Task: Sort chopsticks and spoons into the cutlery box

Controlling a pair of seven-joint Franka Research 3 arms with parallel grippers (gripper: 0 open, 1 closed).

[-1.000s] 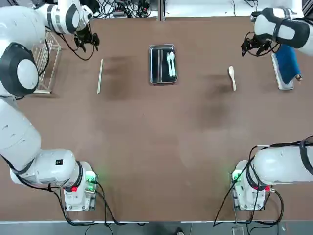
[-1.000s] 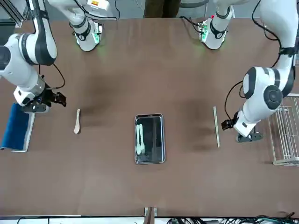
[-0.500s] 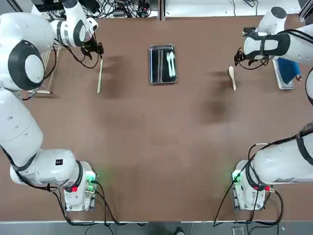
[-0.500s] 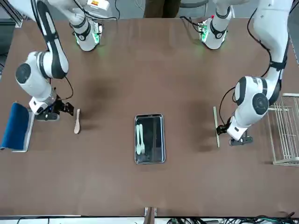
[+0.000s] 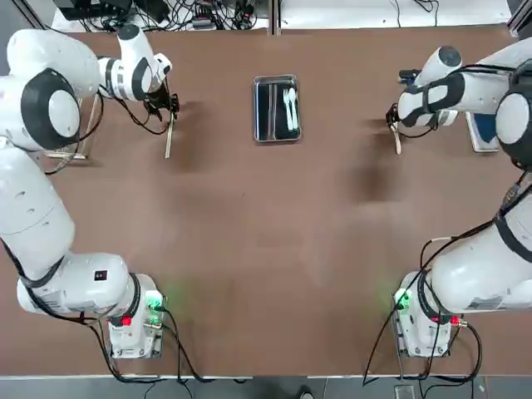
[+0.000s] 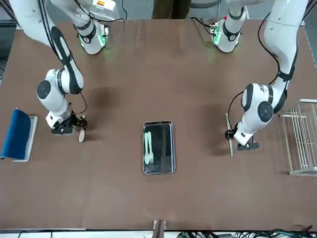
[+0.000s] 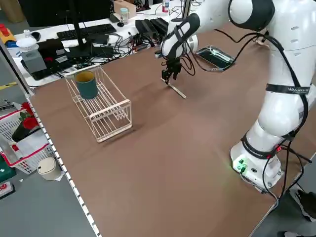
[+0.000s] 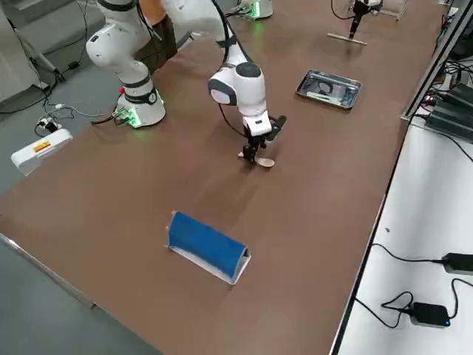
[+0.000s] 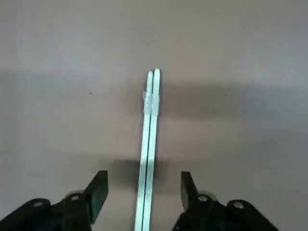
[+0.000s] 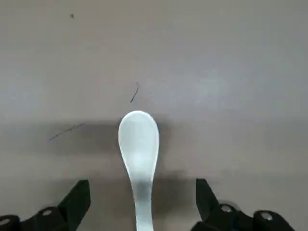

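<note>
A taped pair of pale chopsticks (image 5: 169,135) lies left of the cutlery box (image 5: 257,108), a shiny metal tray with a white spoon and fork in its right side. My left gripper (image 5: 170,106) is low over the chopsticks' far end. In the left wrist view its fingers (image 9: 98,185) stand open on both sides of the chopsticks (image 9: 150,139), with gaps. Right of the box a loose white spoon (image 5: 396,140) lies on the table. My right gripper (image 5: 393,122) is open and straddles that spoon's (image 10: 138,139) handle without touching it.
A white wire rack (image 7: 103,111) holding a teal cup (image 7: 87,84) stands at the table's left edge. A blue-topped grey tray (image 6: 19,134) lies at the right edge, beyond the right gripper. Both arm bases sit at the near edge.
Both arms have swung inward and down, the left onto the chopsticks, the right onto the loose spoon. The left fingers have drawn closer together.
</note>
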